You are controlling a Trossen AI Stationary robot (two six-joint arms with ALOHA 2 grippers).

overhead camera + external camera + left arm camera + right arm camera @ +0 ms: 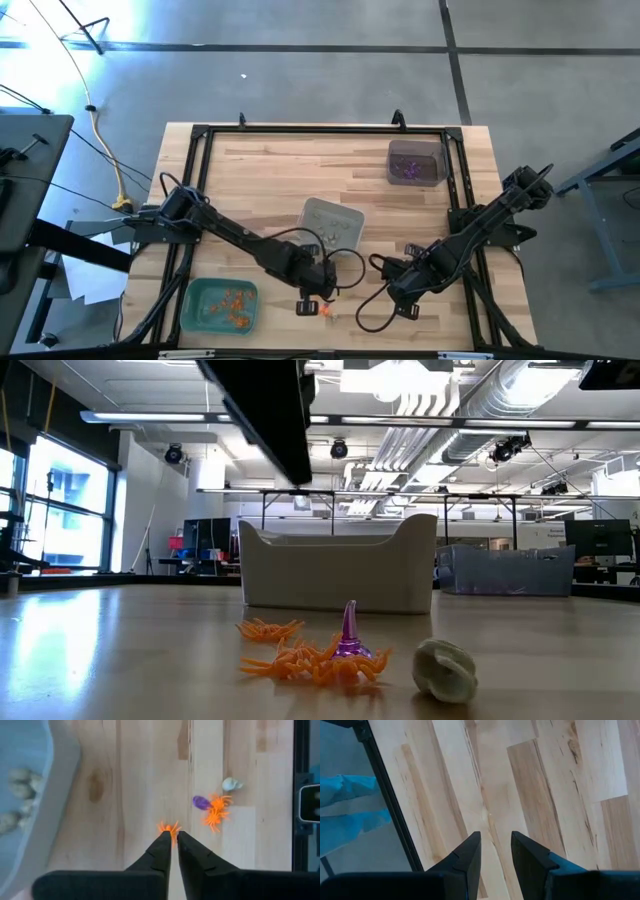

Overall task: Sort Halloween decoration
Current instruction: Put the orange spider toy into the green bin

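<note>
The Halloween decoration lies near the table's front edge: a small pile of orange spiders, with a purple hat and a pale piece beside it. One orange spider rests on the wood a little farther back, also visible in the low view. My left gripper hangs above that spider, shut, with nothing between its fingers; it stands at the front middle. My right gripper waits open over bare wood at the front right.
A green tray with orange pieces stands at the front left. A grey tray with pale pieces stands mid-table, and a dark tray with purple pieces at the back right. A black frame rail borders the table.
</note>
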